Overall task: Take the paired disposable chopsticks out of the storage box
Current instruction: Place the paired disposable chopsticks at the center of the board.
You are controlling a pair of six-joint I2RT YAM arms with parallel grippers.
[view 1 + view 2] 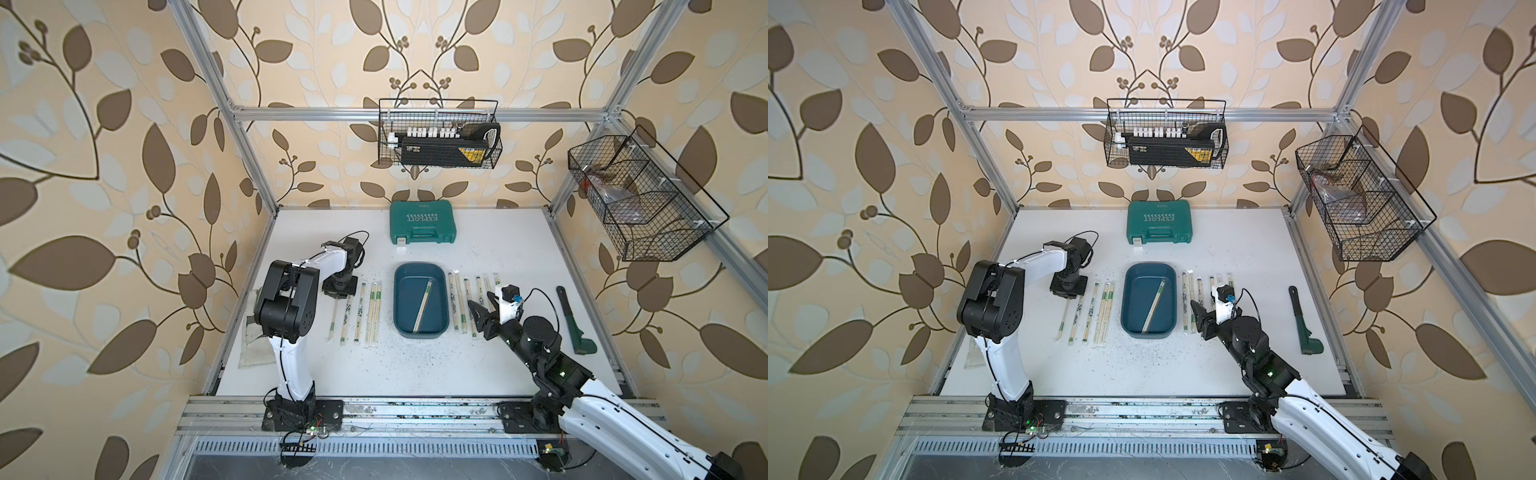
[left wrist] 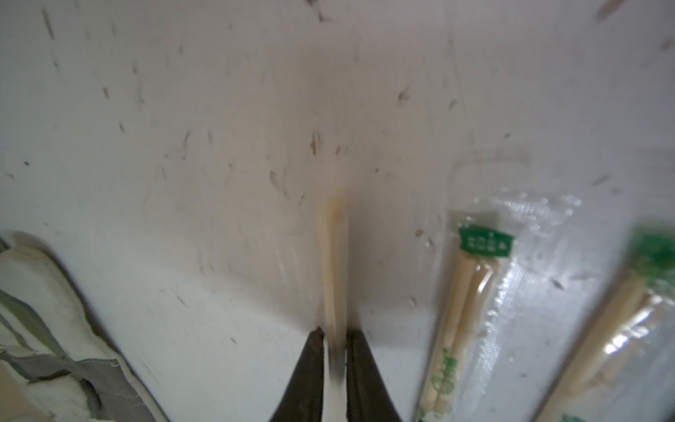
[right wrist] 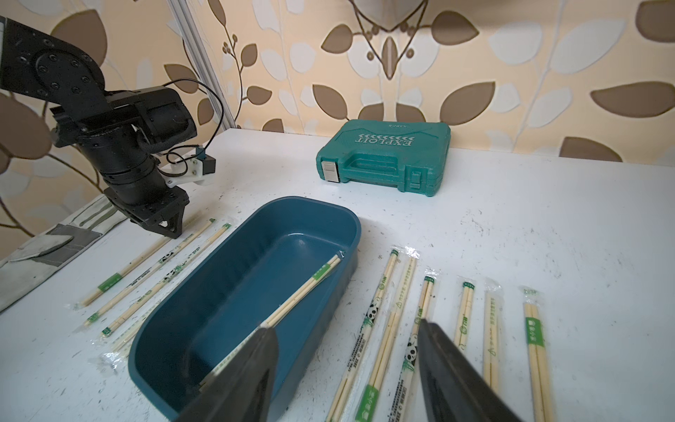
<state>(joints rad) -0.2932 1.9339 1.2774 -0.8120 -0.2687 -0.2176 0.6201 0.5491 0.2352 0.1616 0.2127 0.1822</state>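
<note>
Nearest, the right gripper (image 3: pixel 347 325) hung partly open and empty above wrapped pairs (image 1: pixel 455 303) lying just right of the storage box (image 1: pixel 409 303). One chopstick pair (image 1: pixel 423 306) lay slanted inside the box. Farther left, the left gripper (image 2: pixel 334 330) stood narrow astride a loose pair (image 2: pixel 333 255) on the table (image 1: pixel 415 365); whether it pinched could not be told.

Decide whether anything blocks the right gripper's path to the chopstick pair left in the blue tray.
Only the storage box's side wall: the open right gripper hangs outside it, above pairs lying on the table. Nothing covers the pair inside.
</note>
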